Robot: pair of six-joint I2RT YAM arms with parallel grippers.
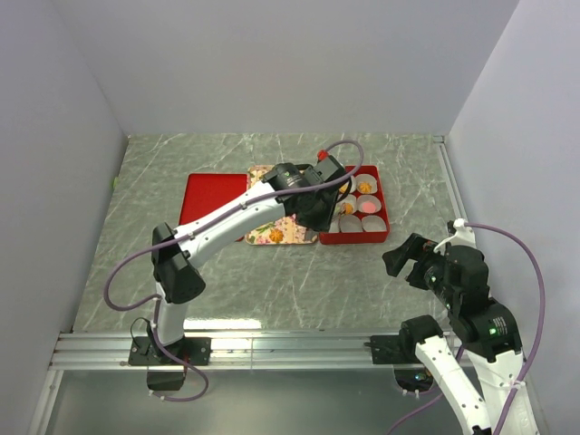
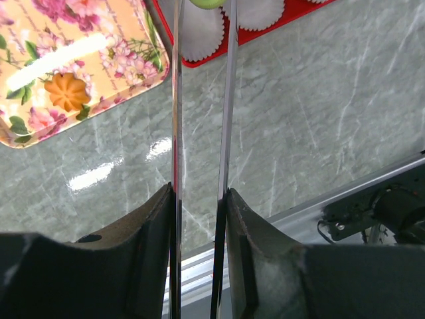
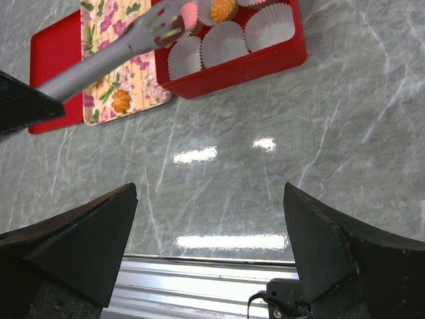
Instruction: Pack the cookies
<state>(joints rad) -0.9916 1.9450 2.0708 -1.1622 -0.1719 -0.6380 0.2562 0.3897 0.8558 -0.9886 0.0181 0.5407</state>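
My left gripper [image 2: 199, 193] is shut on a pair of metal tongs [image 2: 176, 100]. At the tongs' tips sits a green cookie [image 2: 207, 2], above a white paper cup [image 2: 199, 33] in the red box [image 2: 265, 30]. One orange cookie [image 2: 66, 92] lies on the floral tray [image 2: 126, 73]. In the top view the left gripper [image 1: 317, 204] hangs over the left side of the red box [image 1: 358, 237]; in the box, orange cookies [image 1: 365, 188] and a pink cookie [image 1: 370, 207] sit in cups. My right gripper [image 3: 209, 193] is open and empty, over bare table near the front right [image 1: 412, 258].
A flat red lid [image 1: 210, 199] lies left of the floral tray [image 1: 276, 234]. Several white paper cups [image 3: 224, 43] in the box's near row hold nothing. A metal rail [image 1: 272, 344] runs along the table's near edge. Grey walls close in the sides and back.
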